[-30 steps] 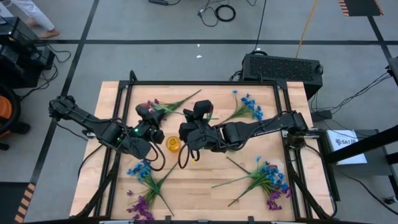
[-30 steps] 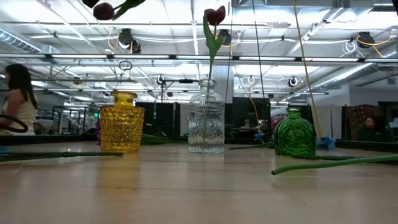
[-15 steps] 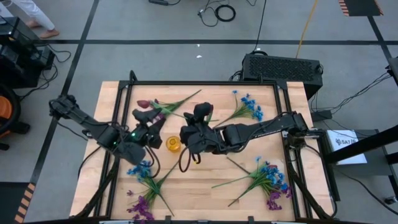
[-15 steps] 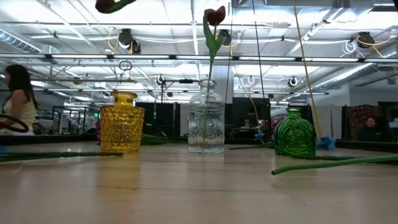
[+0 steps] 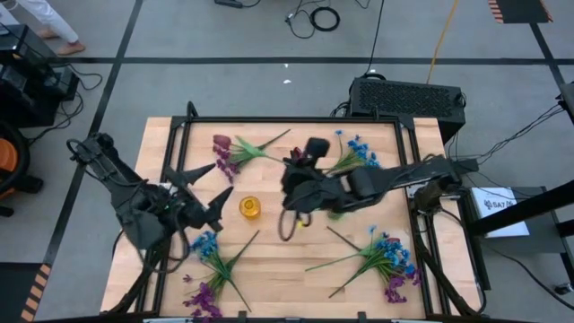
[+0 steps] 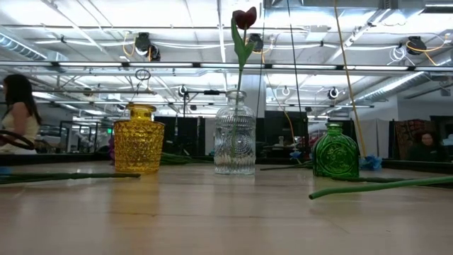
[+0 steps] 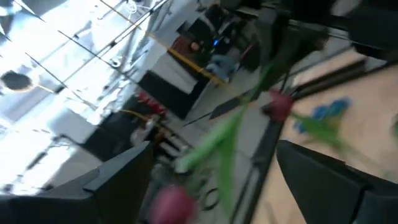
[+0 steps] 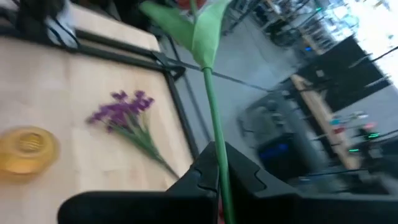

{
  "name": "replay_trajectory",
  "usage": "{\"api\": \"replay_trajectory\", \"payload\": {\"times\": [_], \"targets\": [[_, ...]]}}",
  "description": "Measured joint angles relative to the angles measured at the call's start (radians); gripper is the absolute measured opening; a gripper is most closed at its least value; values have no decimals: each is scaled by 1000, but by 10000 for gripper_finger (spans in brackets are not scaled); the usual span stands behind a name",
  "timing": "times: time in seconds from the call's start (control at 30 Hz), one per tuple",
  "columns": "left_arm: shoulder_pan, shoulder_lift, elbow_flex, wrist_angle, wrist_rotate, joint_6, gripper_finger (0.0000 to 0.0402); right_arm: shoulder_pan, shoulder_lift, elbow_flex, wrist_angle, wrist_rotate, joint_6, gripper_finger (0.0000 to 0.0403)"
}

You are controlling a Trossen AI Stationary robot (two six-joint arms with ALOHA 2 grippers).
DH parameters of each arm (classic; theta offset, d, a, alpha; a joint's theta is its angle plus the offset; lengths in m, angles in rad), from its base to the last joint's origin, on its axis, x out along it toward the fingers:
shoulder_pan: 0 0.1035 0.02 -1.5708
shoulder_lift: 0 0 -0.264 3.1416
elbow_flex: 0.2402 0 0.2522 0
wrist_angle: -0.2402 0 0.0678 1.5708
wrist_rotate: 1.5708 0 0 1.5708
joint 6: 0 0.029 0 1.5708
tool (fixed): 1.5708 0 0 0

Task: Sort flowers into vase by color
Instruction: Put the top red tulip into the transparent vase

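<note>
flower stem (image 8: 214, 134) pinched in right tool (image 8: 219, 167); left tool (image 5: 208, 190) open.

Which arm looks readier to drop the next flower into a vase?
Right, probably: the right gripper is shut on a green flower stem near the yellow vase; the left gripper shows open jaws.

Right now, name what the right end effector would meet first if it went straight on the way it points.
Probably the purple sprig, lying ahead of the right end effector and slightly off its line; depth is unclear.
</note>
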Motion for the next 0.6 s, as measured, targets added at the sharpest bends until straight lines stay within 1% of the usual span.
{"api": "replay_trajectory", "payload": {"times": [0.1,0.17,0.27,0.4,0.5,0.6], "targets": [[-52,0,0,45,8,-60,332,13,-69,0,-59,-30,81,0],[-80,0,0,46,46,-120,326,26,-108,0,-96,-36,138,0],[-107,0,0,27,154,-203,319,46,-161,-3,-149,-36,224,0],[-113,0,0,4,302,-306,315,77,-246,-70,-182,-36,343,0],[-111,1,0,-25,362,-368,315,115,-319,-161,-125,-34,408,0],[-96,2,0,-22,369,-399,315,157,-394,-310,37,-26,412,0]]}}
